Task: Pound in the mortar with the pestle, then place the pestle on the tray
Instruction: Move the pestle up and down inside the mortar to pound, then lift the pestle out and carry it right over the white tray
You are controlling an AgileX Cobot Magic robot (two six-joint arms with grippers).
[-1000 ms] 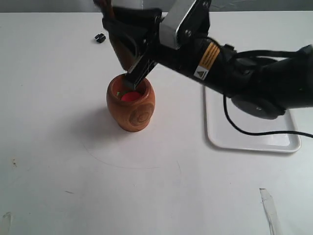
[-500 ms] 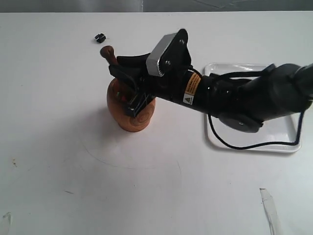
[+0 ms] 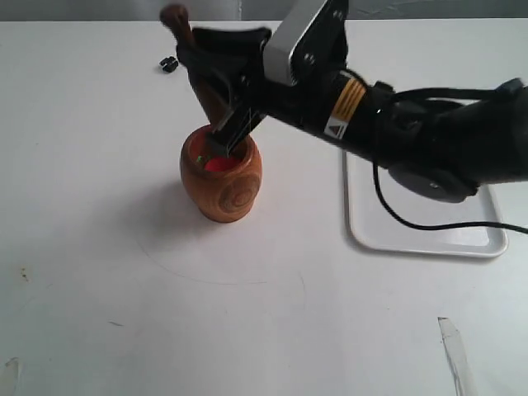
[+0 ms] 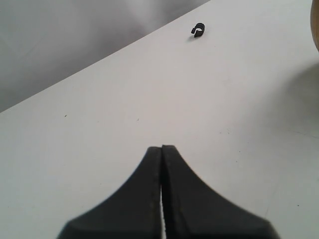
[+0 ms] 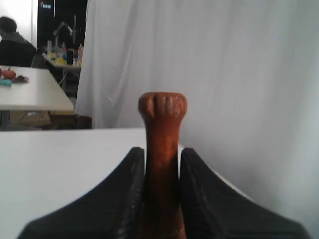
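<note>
You're mid-pound, I'd say: your right gripper (image 5: 162, 157) pinches the pestle (image 3: 208, 97) just over the mortar (image 3: 221, 183), the left gripper (image 4: 162, 149) has its jaws pressed together on nothing, so next drive straight down, before the tray (image 3: 429, 239).

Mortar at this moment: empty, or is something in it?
Not empty: something red shows inside the mortar opening; what it is, cannot tell.

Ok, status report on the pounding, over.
Right hand shut on pestle, tilted over mortar. Left hand shut, empty. Path to tray open.
</note>
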